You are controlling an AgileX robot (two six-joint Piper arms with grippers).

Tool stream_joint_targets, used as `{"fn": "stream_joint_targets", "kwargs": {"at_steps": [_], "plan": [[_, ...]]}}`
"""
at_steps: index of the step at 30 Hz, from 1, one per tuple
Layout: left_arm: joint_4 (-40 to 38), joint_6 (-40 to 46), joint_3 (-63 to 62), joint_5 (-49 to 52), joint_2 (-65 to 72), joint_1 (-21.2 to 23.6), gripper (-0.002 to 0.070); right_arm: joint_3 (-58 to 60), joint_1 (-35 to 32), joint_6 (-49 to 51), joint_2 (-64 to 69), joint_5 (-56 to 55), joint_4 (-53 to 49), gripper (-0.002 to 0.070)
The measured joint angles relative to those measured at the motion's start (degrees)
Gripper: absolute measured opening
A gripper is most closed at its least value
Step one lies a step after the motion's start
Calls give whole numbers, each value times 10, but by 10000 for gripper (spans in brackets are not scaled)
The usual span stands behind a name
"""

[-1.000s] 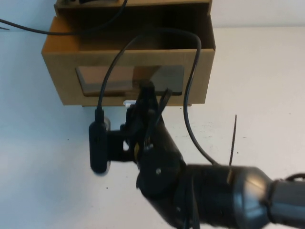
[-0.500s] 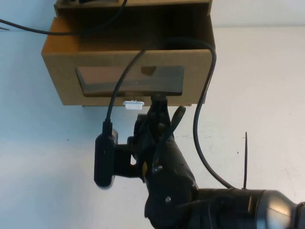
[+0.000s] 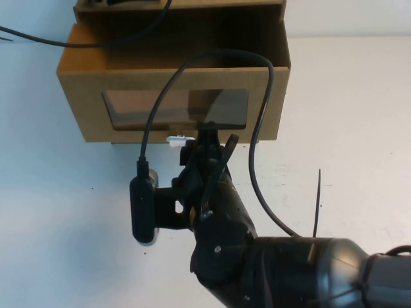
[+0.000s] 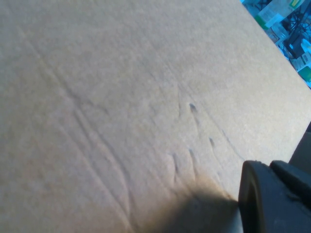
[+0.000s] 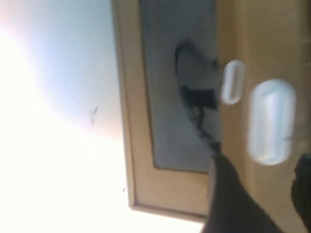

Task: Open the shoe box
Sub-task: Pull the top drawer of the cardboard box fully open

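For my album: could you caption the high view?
Right pincer at the windowed front of the shoe box, by its white tab; left pincer near cardboard.

Bright, even light washes the white surface [image 3: 359, 96] in the high view, leaving it nearly flat. The inside of the shoe box [image 3: 83, 96] sits in deep shade, and its window [image 3: 148, 106] throws back a dull sheen. The right arm [image 3: 282, 269] looms black and soft, too close to the lens. In the left wrist view, cardboard fills the frame, warm and hazy, with a shadow pooling beside the left claw [image 4: 274, 196]. The right wrist view is smeared all over: the surface blows out to pure white, the white tab [image 5: 271, 121] is a fuzzy blob, and the right claw [image 5: 262, 179] is a dark blur.
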Motion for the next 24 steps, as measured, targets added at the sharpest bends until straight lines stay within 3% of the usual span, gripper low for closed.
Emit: {"fn": "stream_joint_targets", "kwargs": {"at_steps": [15, 17, 20, 24], "plan": [[0, -1, 0, -1, 0, 0, -4, -50, -12, 1, 12, 6, 0, 258], [0, -1, 0, -1, 0, 0, -4, -61, -4, -13, -2, 4, 0, 207], [0, -1, 0, -1, 0, 0, -4, -65, 21, -33, -45, -30, 3, 67], [0, -1, 0, -1, 0, 0, -4, -68, 49, -40, -120, -72, 5, 1]]}}
